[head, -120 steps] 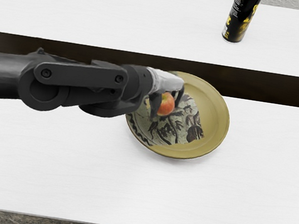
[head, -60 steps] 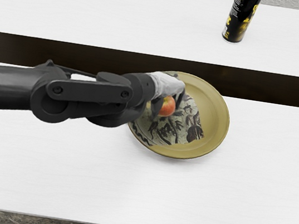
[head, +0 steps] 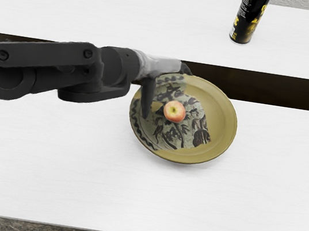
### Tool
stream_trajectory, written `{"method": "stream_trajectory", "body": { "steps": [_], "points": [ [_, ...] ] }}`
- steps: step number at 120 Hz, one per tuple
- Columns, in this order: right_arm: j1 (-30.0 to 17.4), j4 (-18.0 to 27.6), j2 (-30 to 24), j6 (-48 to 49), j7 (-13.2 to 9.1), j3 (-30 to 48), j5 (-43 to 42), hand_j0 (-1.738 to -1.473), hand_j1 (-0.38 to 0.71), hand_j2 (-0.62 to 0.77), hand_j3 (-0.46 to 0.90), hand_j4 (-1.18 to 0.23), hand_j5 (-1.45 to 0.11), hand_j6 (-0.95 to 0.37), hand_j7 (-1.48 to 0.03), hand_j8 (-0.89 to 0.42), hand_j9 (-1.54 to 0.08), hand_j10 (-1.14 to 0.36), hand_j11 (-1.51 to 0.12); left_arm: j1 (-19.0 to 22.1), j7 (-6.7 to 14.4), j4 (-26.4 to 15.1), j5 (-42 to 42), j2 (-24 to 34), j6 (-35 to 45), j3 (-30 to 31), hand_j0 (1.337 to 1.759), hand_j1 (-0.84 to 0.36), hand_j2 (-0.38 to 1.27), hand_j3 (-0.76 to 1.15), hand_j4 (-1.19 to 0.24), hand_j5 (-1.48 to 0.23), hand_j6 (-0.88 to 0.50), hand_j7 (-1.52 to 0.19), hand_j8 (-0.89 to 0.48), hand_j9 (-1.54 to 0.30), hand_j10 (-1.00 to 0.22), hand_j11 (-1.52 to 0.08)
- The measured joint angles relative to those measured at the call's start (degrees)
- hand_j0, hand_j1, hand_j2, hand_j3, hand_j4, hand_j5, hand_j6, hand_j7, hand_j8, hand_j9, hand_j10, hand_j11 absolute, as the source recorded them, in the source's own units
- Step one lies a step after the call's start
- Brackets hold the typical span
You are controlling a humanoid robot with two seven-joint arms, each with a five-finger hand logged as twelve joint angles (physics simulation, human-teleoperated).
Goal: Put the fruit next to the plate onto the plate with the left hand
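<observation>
On plate point(head: 225, 111): fruit point(head: 174, 111); left hand point(head: 159, 77) open, apart.

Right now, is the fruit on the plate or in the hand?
On the plate: the fruit sits on its patterned centre; left hand open, apart.

I log the left arm point(head: 45, 70), frame left: matte dark grey links, round joint caps; left hand point(head: 160, 70) pale grey, fingers point(head: 145, 101) black.
</observation>
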Motion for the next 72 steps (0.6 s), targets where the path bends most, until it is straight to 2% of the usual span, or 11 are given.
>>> {"method": "stream_trajectory", "body": {
  "steps": [18,29,39,51,72],
  "points": [
    [0.0,0.0,0.0,0.03,0.0,0.0,0.0,-1.658,-0.35,0.0,0.0,0.0,0.0,0.0,0.0,0.0,0.0,0.0,0.0,0.66,0.0,-3.74,-17.88,10.14,-10.17,-6.46,1.658,0.27,0.02,0.0,-0.07,-0.1,-0.06,-0.1,-0.06,-0.1,-0.08,-0.1],
    [0.0,0.0,0.0,0.02,-0.01,0.0,0.0,-1.658,-0.35,0.0,0.0,0.0,0.0,0.0,0.0,0.0,0.0,0.0,0.0,0.71,0.0,-5.96,-27.11,14.38,-17.63,-8.19,1.658,0.29,0.02,0.0,-0.05,-0.07,-0.05,-0.07,-0.05,-0.07,-0.06,-0.07],
    [0.0,0.0,0.0,0.01,-0.01,0.0,0.0,-1.658,-0.35,0.0,0.0,0.0,0.0,0.0,0.0,0.0,0.0,0.0,0.0,2.75,0.0,-7.77,-34.0,21.65,-23.31,-9.08,1.658,0.3,0.01,0.0,-0.04,-0.06,-0.04,-0.06,-0.04,-0.06,-0.05,-0.06],
    [0.0,0.0,0.0,0.02,-0.01,0.0,0.0,-1.658,-0.35,0.0,0.0,0.0,0.0,0.0,0.0,0.0,0.0,0.0,0.0,8.63,0.0,-8.89,-38.75,27.28,-26.55,-12.96,1.658,0.31,0.01,0.0,-0.04,-0.05,-0.03,-0.05,-0.03,-0.05,-0.04,-0.05],
    [0.0,0.0,0.0,0.01,-0.01,0.0,0.0,-1.658,-0.35,0.0,0.0,0.0,0.0,0.0,0.0,0.0,0.0,0.0,0.0,9.02,0.0,-9.74,-42.79,30.87,-28.19,-17.9,1.658,0.32,0.01,0.0,-0.03,-0.04,-0.03,-0.04,-0.03,-0.04,-0.03,-0.04]
  ]
}}
